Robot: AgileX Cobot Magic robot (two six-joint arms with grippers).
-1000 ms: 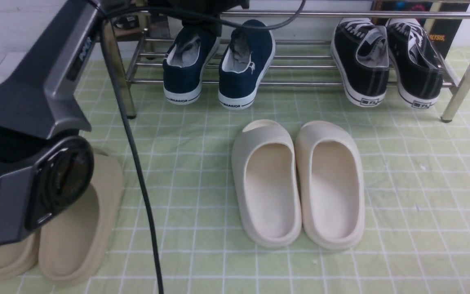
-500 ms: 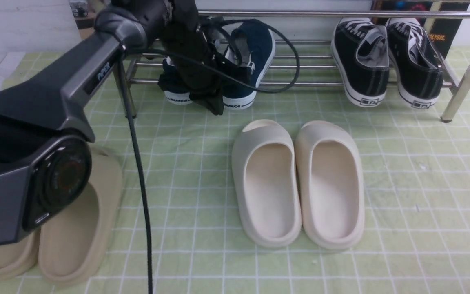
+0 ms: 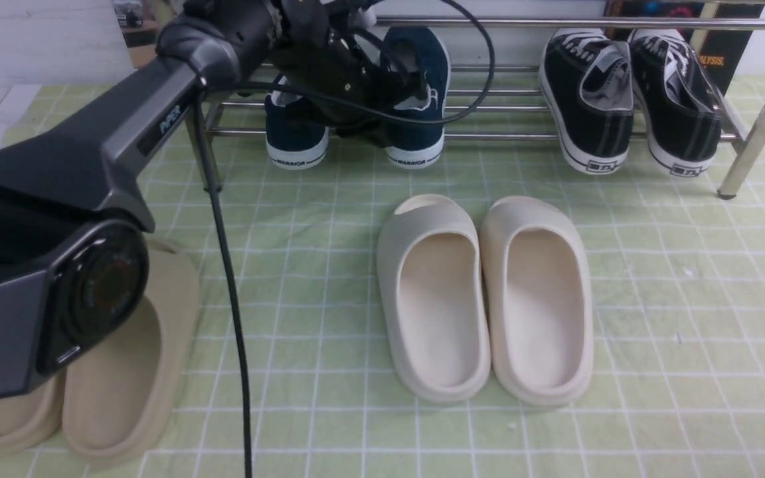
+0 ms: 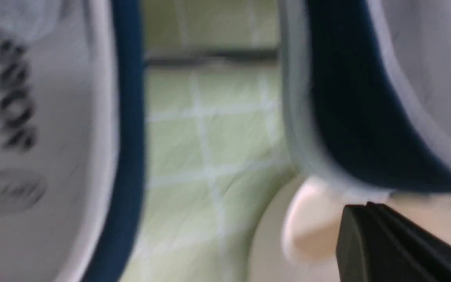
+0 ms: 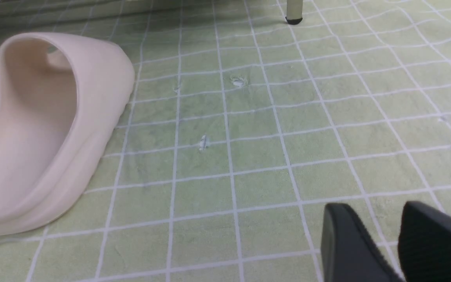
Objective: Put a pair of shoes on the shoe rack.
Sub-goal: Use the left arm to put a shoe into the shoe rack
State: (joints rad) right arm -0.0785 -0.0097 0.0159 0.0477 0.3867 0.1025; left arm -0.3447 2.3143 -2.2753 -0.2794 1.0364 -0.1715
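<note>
**Mat, rack and shoes**

A green checked mat (image 3: 655, 299) covers the floor. The rack (image 3: 502, 137) stands on it at the far side and carries the navy shoes (image 3: 422, 126) on the left and black sneakers (image 3: 595, 99) on the right. On the mat lie cream slides (image 3: 435, 299) in the middle and beige slides (image 3: 123, 372) at the near left.

- You are looking at the pair of shoes (image 3: 416, 126): navy canvas slip-ons with white soles and lining, and "WARRIOR" printed on the heels.
- The left shoe (image 3: 293, 136) sits just left of your left gripper (image 3: 377, 136), and the right shoe (image 3: 430, 79) just right of it.
- Both rest on the chrome-barred shoe rack (image 3: 555, 136) that runs behind the gripper. Their toes point away and their heels overhang the front bar.
</note>
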